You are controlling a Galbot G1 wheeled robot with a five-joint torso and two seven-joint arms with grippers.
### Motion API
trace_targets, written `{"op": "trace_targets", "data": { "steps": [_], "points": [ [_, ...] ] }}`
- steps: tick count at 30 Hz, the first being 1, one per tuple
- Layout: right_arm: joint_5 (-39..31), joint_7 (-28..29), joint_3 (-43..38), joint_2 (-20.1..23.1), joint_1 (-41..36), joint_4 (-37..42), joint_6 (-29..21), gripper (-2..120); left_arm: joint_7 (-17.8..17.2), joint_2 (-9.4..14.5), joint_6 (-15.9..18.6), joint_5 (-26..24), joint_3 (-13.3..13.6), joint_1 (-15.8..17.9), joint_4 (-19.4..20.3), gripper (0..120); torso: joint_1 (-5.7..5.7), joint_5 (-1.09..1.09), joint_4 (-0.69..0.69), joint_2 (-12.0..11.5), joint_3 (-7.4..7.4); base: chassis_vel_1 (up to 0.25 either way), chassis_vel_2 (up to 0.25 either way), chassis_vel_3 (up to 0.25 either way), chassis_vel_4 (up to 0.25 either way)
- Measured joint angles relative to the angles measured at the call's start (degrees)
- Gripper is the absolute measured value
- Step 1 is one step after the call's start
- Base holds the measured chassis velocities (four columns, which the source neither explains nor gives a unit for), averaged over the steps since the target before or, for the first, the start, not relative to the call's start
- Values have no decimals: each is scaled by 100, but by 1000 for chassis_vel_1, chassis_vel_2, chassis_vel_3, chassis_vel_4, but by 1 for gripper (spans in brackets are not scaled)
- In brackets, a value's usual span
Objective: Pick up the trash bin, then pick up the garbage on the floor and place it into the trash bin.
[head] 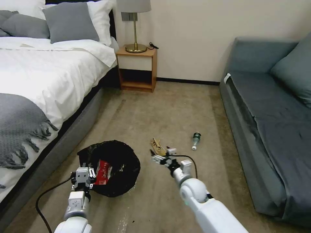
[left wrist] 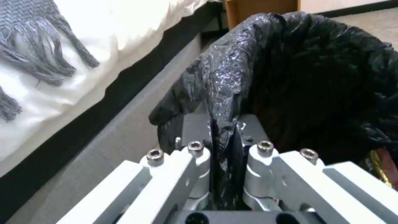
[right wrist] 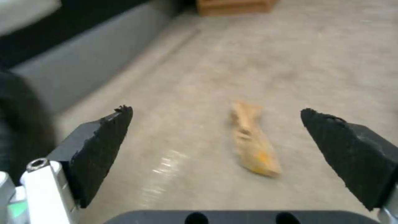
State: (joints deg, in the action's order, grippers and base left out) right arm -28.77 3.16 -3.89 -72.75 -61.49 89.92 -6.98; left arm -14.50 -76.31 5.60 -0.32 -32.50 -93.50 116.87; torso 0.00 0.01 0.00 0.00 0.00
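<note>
Trash bin [head: 120,168] clamped by left gripper [left wrist: 224,137] (right gripper [right wrist: 215,146] spread).

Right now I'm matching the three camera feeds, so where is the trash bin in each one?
Head view: trash bin beside the bed, left pincer gripping its rim.
Left wrist view: trash bin just beyond the pincer, black bag clamped.
Right wrist view: dark blur at the edge, probably the bin.
Shared landmark: wooden nightstand.
</note>
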Motion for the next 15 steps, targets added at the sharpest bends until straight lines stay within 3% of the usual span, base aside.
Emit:
{"op": "trace_targets", "data": {
  "steps": [15],
  "points": [
    [236,8,-885,62,-25,-1321,421,100,9,187,84,8,13,116,-5,6,0,0,0,0,0,0,0,0,0]
  ]
}}
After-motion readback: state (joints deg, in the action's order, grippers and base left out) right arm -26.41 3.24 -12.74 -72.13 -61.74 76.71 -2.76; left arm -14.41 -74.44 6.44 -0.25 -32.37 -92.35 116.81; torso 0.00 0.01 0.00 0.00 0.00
